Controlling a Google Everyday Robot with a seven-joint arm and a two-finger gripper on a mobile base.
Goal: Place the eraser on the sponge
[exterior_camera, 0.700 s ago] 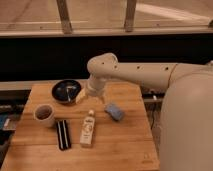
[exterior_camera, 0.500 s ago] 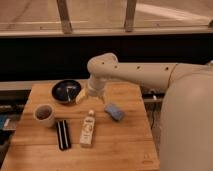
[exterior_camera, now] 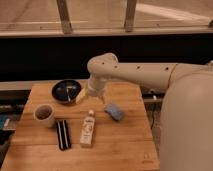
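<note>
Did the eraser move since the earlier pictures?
No. The eraser lies as before, between the cup and the bottle, apart from the sponge. The gripper hovers beside the plate.

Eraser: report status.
Gripper beside plate, away from eraser. Eraser flat on table by cup. Bottle lies between it and sponge.

Smooth gripper [exterior_camera: 81,96] above matt wooden table [exterior_camera: 125,146]

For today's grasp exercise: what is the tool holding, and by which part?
Nothing that shows: the tool hangs beside the plate; the eraser lies apart on the table.
</note>
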